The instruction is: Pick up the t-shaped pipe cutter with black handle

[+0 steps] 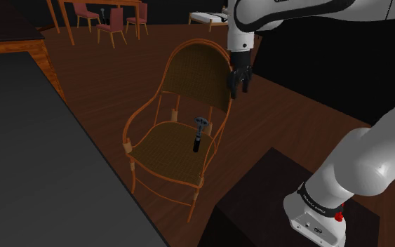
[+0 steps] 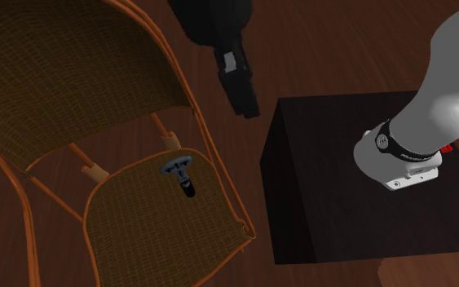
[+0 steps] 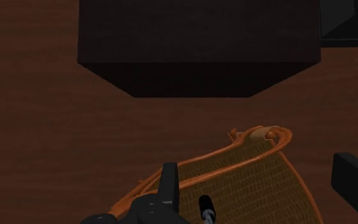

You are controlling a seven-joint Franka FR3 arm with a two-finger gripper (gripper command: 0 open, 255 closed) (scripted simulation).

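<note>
The pipe cutter (image 1: 198, 133) lies on the woven seat of an orange-framed armchair (image 1: 162, 151), its grey T-shaped head toward the backrest and its black handle toward the seat's front. In the second exterior view the pipe cutter (image 2: 180, 173) sits near the rear of the armchair's seat (image 2: 146, 236). My gripper (image 1: 239, 88) hangs well above the seat, beside the backrest's edge at the shoulder view's right. The gripper (image 2: 244, 98) is open and holds nothing. In the wrist view the gripper (image 3: 260, 175) has its fingers (image 3: 169, 184) wide apart, with the cutter's black handle (image 3: 206, 209) close to one finger.
The dark box stand (image 1: 259, 203) is close to the armchair's front corner. A large dark flat surface (image 1: 34, 161) fills the shoulder view's left. Red dining chairs (image 1: 111, 24) and a table stand far back on the wooden floor (image 1: 97, 77).
</note>
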